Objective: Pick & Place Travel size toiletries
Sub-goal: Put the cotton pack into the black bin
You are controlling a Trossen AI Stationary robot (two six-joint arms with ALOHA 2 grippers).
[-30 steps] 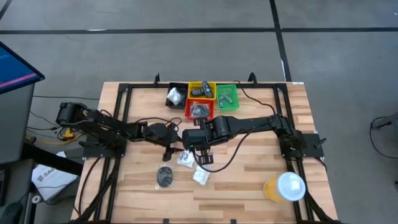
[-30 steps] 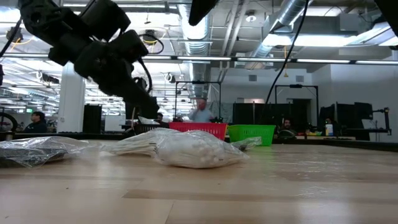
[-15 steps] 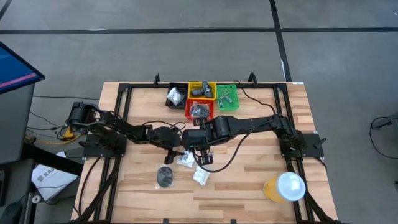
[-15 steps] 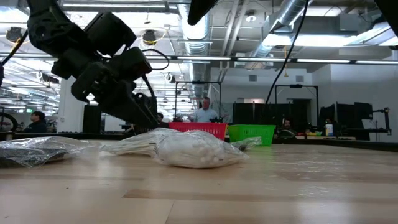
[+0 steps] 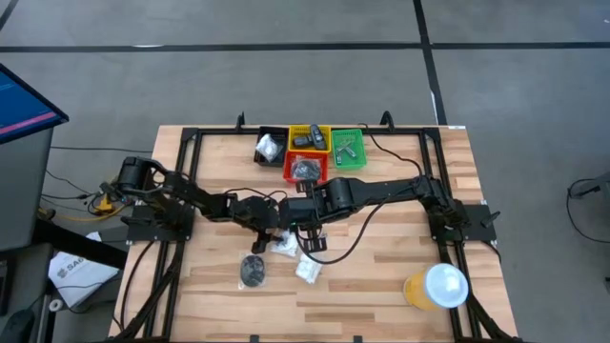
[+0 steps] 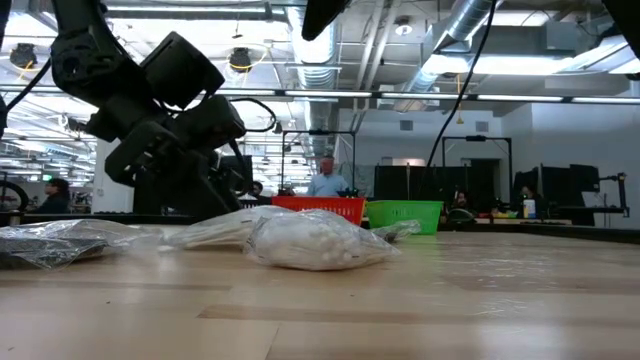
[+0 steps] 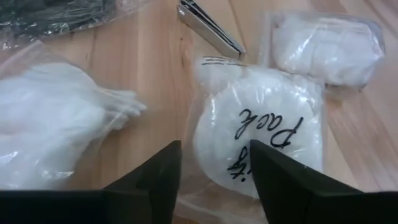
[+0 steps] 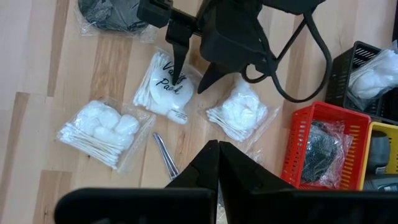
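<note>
White handwritten packet [image 7: 261, 134] just under left tool [image 8: 189, 71], fingers apart; right tool [image 8: 217, 152] together above.

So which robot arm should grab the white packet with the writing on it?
Probably the left. The left gripper is open and sits right over the written-on packet. The right gripper is shut and hangs above the loose tweezers.
</note>
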